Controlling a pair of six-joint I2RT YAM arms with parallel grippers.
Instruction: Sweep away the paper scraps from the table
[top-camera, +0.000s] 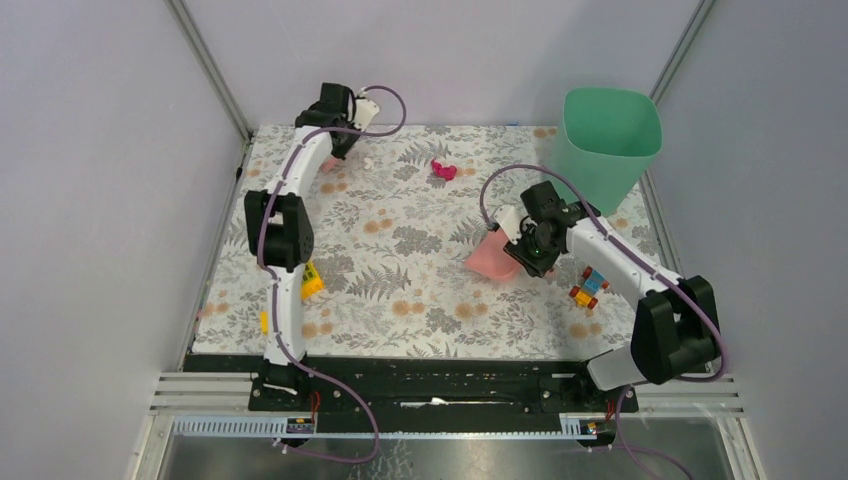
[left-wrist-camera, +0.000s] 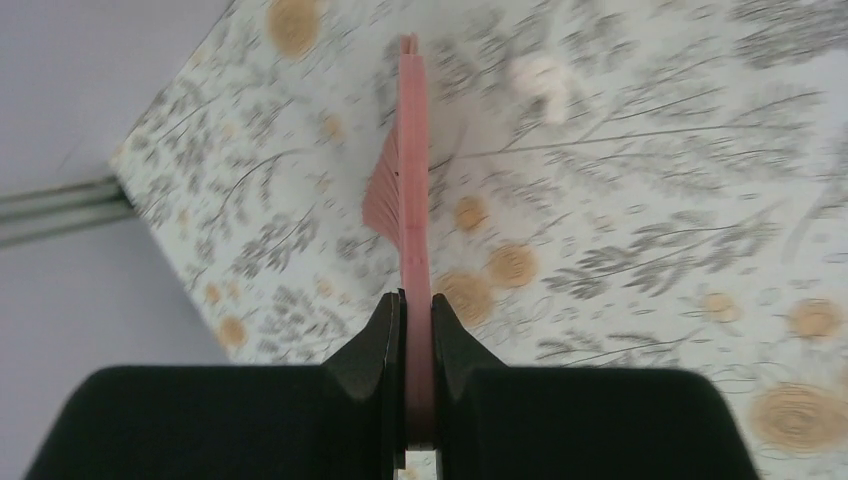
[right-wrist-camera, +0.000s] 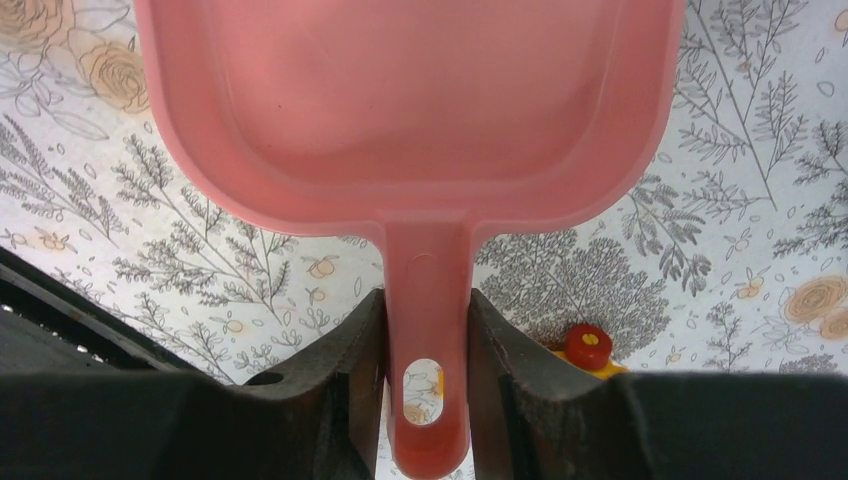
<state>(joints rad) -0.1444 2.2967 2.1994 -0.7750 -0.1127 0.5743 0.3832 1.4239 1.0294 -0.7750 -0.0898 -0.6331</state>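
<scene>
Lying right of the left pincer (left-wrist-camera: 417, 300) is a magenta scrap (top-camera: 443, 170).

My left arm (top-camera: 285, 190): stretched forward, left pincer (left-wrist-camera: 416, 300) clamped on brush (left-wrist-camera: 412, 180). My right arm (top-camera: 615, 255): bent inward, right pincer (right-wrist-camera: 426, 300) clamped on dustpan (right-wrist-camera: 400, 100).

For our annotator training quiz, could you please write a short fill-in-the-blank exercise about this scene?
1. The right hand is shut on the handle of a pink ____.
2. The left hand grips a pink ____ with bristles.
3. The bin by the far right corner of the table is ____.
4. The paper scrap lying between the two arms on the table's far half is ____.
Missing words: dustpan; brush; green; magenta.
</scene>
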